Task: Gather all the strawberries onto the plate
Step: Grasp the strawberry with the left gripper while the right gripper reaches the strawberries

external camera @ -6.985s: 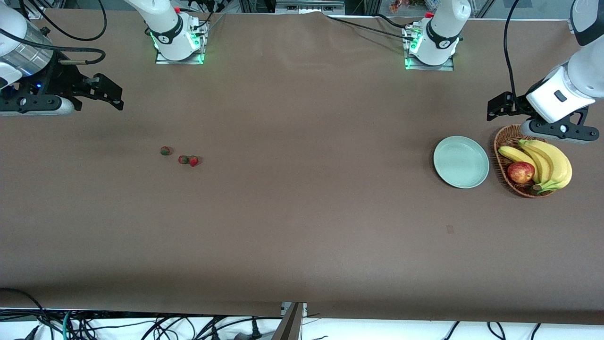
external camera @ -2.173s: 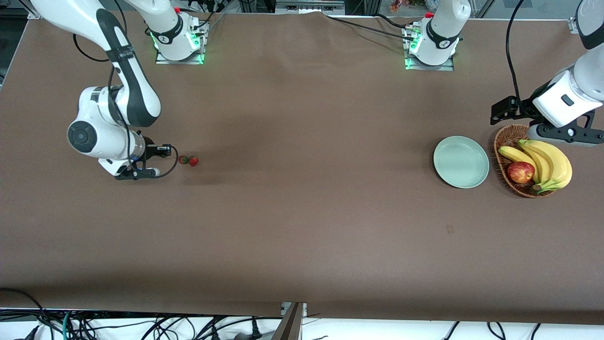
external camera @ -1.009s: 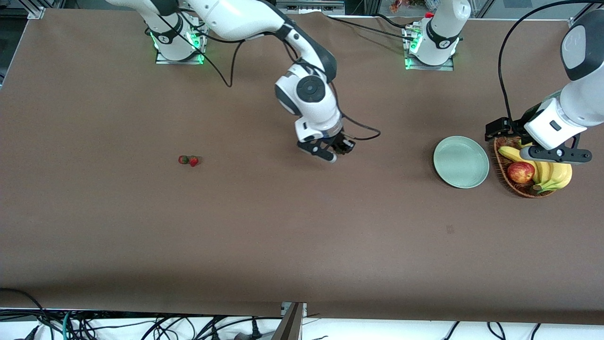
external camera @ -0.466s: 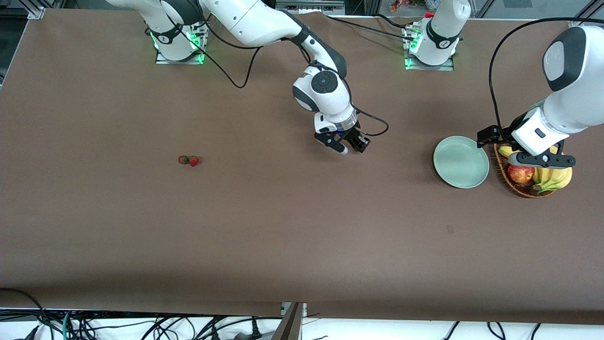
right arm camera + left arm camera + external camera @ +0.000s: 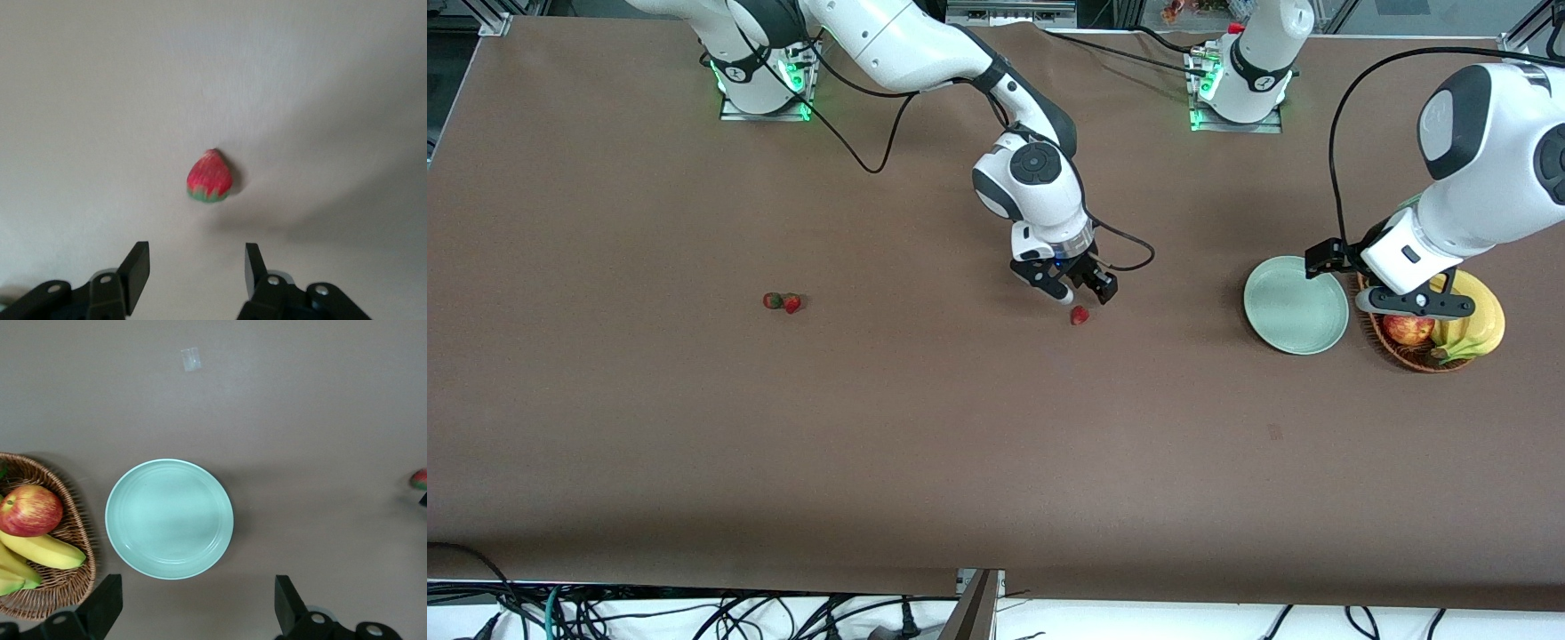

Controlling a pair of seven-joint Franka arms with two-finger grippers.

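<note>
My right gripper (image 5: 1080, 292) hangs over mid-table with its jaws parted and nothing between them; one strawberry (image 5: 1080, 315) lies loose on the brown table (image 5: 960, 444) just below and ahead of the fingertips (image 5: 137, 261), roughly on the line that runs out through the gap between them, leafy end turned toward the jaws. It is well short of the plate (image 5: 1296, 305), which sits empty toward the left arm's end, right beside the wicker basket (image 5: 1374, 298) of bananas (image 5: 1476, 322) and an apple (image 5: 1405, 328). The other two strawberries (image 5: 783, 302) lie touching each other, well apart from the jaws, toward the right arm's end. My left gripper (image 5: 197, 607) hovers over the plate's edge next to the basket, jaws wide and empty, the plate lying just ahead of its fingertips. I judge the step in hand to be a pick-up: the right arm should fetch the dropped berry. To do it well I would bring the right jaws down straddling the berry across its narrow waist, and close gently, since a small rounded thing like this probably squirts sideways under an off-centre pinch.
</note>
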